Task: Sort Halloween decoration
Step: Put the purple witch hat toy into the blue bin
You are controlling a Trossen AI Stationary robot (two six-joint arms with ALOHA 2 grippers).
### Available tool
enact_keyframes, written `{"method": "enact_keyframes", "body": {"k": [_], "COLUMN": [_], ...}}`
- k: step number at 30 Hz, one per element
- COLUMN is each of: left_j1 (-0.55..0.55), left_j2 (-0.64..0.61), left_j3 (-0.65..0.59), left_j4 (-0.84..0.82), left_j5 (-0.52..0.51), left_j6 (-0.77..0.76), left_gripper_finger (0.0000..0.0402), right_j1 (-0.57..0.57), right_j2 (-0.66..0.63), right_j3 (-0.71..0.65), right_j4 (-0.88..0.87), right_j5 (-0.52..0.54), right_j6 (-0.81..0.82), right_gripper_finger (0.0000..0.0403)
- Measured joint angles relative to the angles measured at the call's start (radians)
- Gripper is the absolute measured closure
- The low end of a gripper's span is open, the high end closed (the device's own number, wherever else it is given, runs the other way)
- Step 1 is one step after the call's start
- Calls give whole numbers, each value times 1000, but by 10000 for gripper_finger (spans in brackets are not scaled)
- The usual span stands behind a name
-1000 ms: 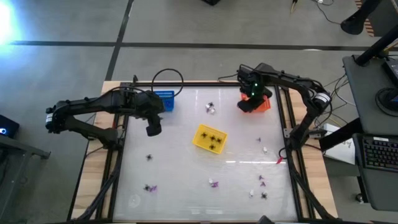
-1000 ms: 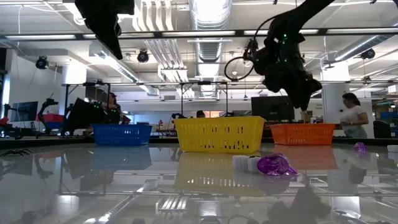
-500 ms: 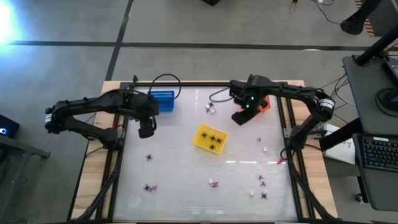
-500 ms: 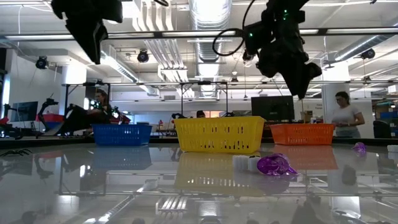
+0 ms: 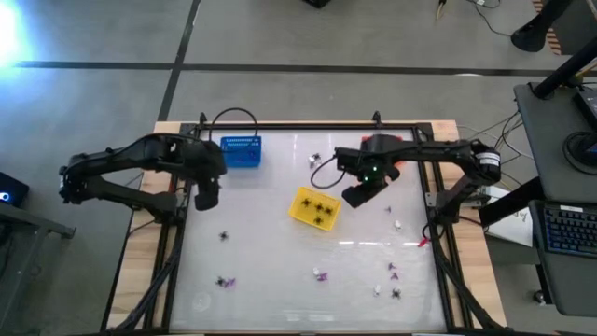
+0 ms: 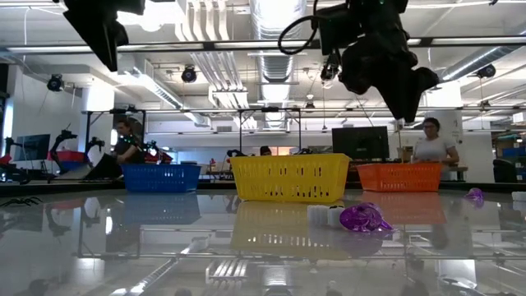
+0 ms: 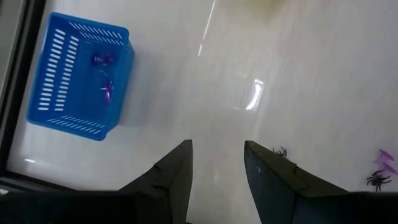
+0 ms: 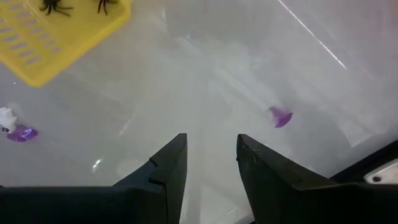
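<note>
I am holding the left gripper (image 5: pixel 206 195) at nine o'clock on the white tabletop (image 5: pixel 280 252), jaws parted, gripping nothing, beside the square blue plastic basket (image 5: pixel 242 152). The right gripper (image 5: pixel 355 195) is hovering at three o'clock of the square yellow plastic basket (image 5: pixel 313 206), likewise parted and empty. Tiny black spider toys (image 5: pixel 321 207) are lying in that basket; purple bits (image 5: pixel 392 272) are lying scattered toward five o'clock.

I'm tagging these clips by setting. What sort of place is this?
Probably an open robotics lab or workshop: exposed ceiling ducts, people at monitors behind the table, and a keyboard desk beside the glossy white work table.
</note>
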Motion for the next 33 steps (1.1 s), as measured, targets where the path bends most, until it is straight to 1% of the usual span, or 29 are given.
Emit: {"method": "enact_keyframes", "body": {"k": [9, 22, 26, 33], "left_j1": [0, 0, 0, 0], "left_j2": [-49, -74, -72, -71], "left_j3": [0, 0, 0, 0], "left_j4": [2, 3, 5, 9], "left_j5": [-5, -8, -8, -8], "left_j6": [11, 34, 58, 97], "left_gripper_finger": [274, 274, 274, 274], "right_j1": [133, 354, 416, 484], "right_j2": [0, 8, 33, 107], "right_j3": [0, 0, 0, 0], "right_j4": [27, 327, 379, 450], "right_j5": [0, 2, 33, 38], "right_j6": [183, 486, 543, 611], "right_gripper_finger": [272, 270, 270, 271]}}
